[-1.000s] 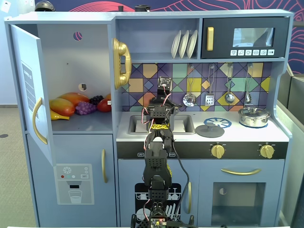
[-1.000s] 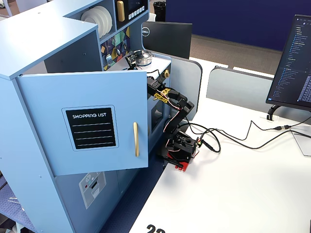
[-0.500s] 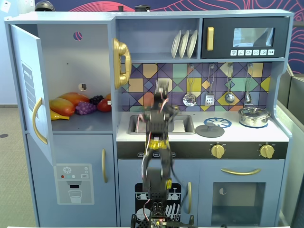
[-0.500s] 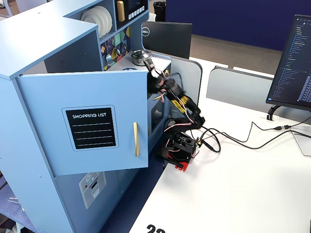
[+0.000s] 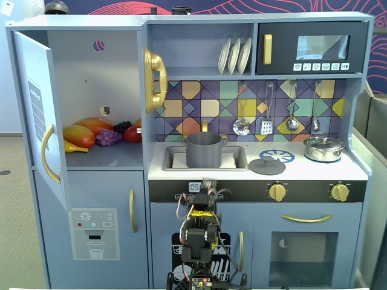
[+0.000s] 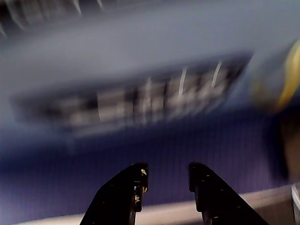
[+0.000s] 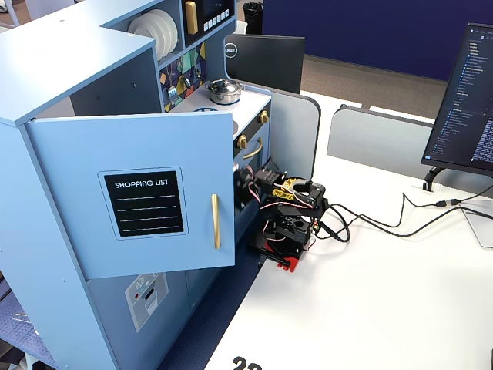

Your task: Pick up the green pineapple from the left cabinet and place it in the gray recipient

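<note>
Left cabinet [image 5: 91, 90] open, fruit inside.
Claw [image 6: 166, 180] apart, empty in wrist view; gray pot [image 5: 204, 150] only in front view.

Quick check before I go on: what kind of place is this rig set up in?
Likely an office or lab: a toy kitchen stands against a white desk, with a computer monitor and gray partition panels alongside.

Readable: "SHOPPING LIST" in white on black panel [image 7: 145, 203] on open cabinet door [image 7: 131, 193], well left of gripper in that fixed view. "DELL" logo on back of dark monitor [image 7: 264, 62], far above/behind arm. Small display [image 5: 195, 187] on stove front just above arm shows "09", rest hidden; wrist view too blurred to read.
</note>
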`<action>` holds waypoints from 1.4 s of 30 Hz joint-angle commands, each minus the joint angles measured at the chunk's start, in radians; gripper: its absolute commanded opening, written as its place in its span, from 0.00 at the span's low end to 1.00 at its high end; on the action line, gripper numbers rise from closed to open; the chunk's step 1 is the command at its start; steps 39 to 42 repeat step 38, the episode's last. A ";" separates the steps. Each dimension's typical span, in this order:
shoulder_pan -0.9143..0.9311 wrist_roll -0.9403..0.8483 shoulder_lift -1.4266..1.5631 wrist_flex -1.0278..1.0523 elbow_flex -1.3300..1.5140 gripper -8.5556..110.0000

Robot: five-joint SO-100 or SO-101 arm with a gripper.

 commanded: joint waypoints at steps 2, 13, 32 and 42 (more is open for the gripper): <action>-0.026 -0.031 0.084 0.137 0.061 0.07; -0.051 -0.026 0.299 0.704 0.063 0.11; -0.043 -0.009 0.299 0.704 0.063 0.12; -0.043 -0.009 0.299 0.704 0.063 0.13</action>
